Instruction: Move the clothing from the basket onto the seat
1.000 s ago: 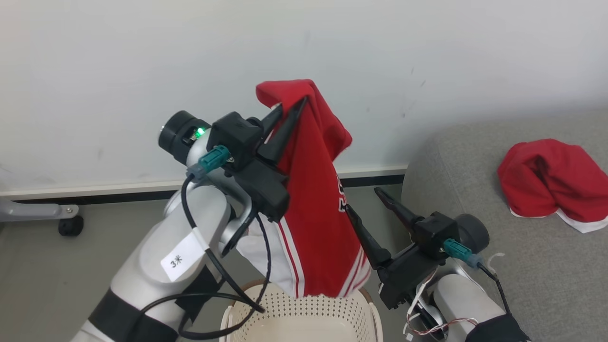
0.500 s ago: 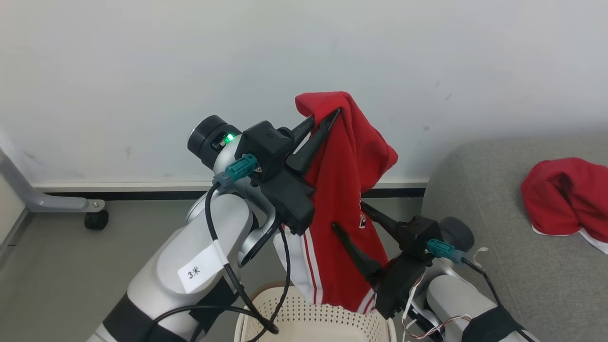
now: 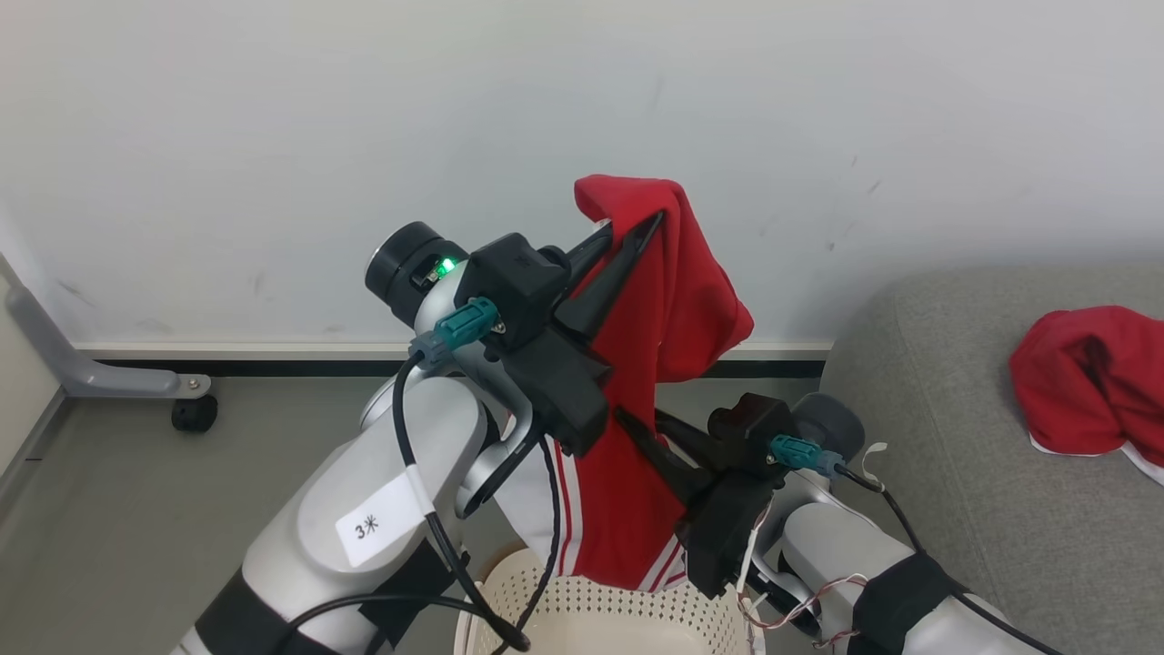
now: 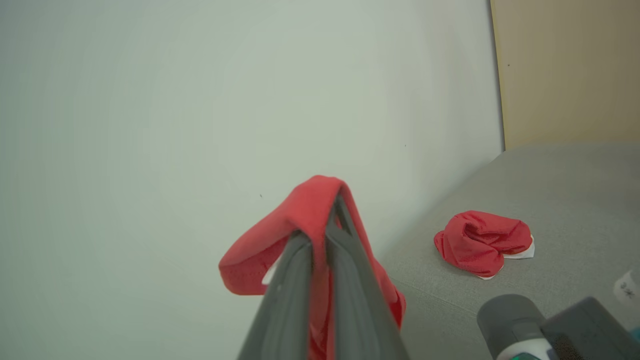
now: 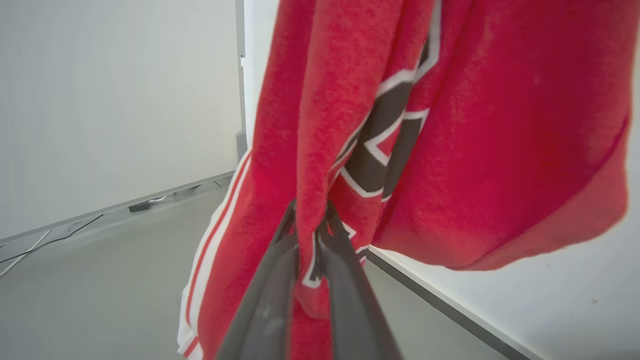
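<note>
Our left pincer [image 3: 632, 227] clenches the jersey's [image 3: 673, 309] top and our right pincer [image 5: 310, 220] nips a lower fold, holding it above the near basket [image 3: 618, 609], so next we should carry it right onto the sofa [image 3: 955, 473], beside the other garment [image 3: 1082, 382].

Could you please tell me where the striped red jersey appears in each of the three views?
Head view: jersey at centre, hanging from the left gripper above the basket.
Left wrist view: jersey at bottom centre, draped over that gripper.
Right wrist view: jersey across centre and right, lettering showing, a fold pinched in the right gripper.
Shared landmark: the white wall behind it.
</note>
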Motion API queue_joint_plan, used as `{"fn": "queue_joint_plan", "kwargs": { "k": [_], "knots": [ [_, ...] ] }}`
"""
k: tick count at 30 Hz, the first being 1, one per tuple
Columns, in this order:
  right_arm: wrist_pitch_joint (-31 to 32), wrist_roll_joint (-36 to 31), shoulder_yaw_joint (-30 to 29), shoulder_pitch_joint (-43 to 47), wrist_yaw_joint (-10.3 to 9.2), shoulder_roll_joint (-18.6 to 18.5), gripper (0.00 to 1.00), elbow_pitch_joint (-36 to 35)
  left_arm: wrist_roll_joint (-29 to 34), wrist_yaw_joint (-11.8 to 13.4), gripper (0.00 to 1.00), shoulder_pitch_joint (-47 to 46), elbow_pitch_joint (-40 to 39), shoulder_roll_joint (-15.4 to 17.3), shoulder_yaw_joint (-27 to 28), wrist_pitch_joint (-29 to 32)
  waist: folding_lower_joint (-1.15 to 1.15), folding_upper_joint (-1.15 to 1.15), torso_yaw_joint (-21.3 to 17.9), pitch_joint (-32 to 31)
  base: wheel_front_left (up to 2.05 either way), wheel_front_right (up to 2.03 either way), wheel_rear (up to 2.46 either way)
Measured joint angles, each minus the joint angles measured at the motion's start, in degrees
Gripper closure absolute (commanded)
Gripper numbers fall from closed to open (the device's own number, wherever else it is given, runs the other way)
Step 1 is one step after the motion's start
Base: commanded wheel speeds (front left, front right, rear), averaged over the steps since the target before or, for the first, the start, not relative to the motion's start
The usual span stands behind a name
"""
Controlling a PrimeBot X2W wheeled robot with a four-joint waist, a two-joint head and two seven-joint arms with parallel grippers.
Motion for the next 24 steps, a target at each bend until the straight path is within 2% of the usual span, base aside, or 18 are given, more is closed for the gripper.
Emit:
{"fn": "queue_joint_plan", "kwargs": {
  "k": [9, 10, 11, 12, 13, 14, 24],
  "knots": [
    [0.0, 4.0, 2.4, -1.6, 0.0, -0.8, 1.0, 0.0, -2.3, 1.1, 1.0, 3.7, 0.2, 3.0, 2.6, 0.8, 0.0, 0.0, -1.5, 0.5, 0.0, 0.0, 0.0],
    [0.0, 4.3, 2.4, -1.8, 0.0, -1.3, 1.0, -0.2, -2.4, 1.3, 0.89, 4.1, 0.3, 3.4, 2.8, 0.8, 0.0, 0.0, -1.8, 0.6, 0.0, 0.0, 0.0],
    [0.0, 4.5, 2.3, -2.0, 0.0, -1.8, 1.0, -0.5, -2.6, 1.6, 0.66, 4.5, 0.3, 3.7, 3.2, 0.8, 0.0, 0.0, -2.1, 0.6, 0.0, 0.0, 0.0],
    [0.0, 4.9, 2.1, -2.2, 0.0, -2.4, 1.0, -0.7, -2.8, 1.6, 0.55, 4.9, 0.4, 4.0, 3.5, 0.8, 0.0, 0.0, -2.4, 0.7, 0.0, 0.0, 0.0],
    [0.0, 5.3, 1.8, -2.5, 0.0, -3.0, 1.0, -1.0, -3.0, 1.9, 0.2, 5.2, 0.5, 4.2, 3.8, 0.8, 0.0, 0.0, -2.8, 0.7, 0.0, 0.0, 0.0],
    [0.0, 5.7, 1.4, -2.8, 0.0, -3.5, 1.0, -1.2, -3.2, 2.1, 0.0, 5.5, 0.5, 4.4, 4.1, 0.7, 0.0, 0.0, -3.1, 0.7, 0.0, 0.0, 0.0],
    [0.0, 8.1, -4.7, -4.3, 0.0, -9.8, 1.0, -3.4, -3.9, 3.6, 0.0, 10.9, 0.3, 6.3, 5.9, -0.7, 0.0, 0.0, -6.9, 0.7, 0.0, 0.0, 0.0]
  ]
}}
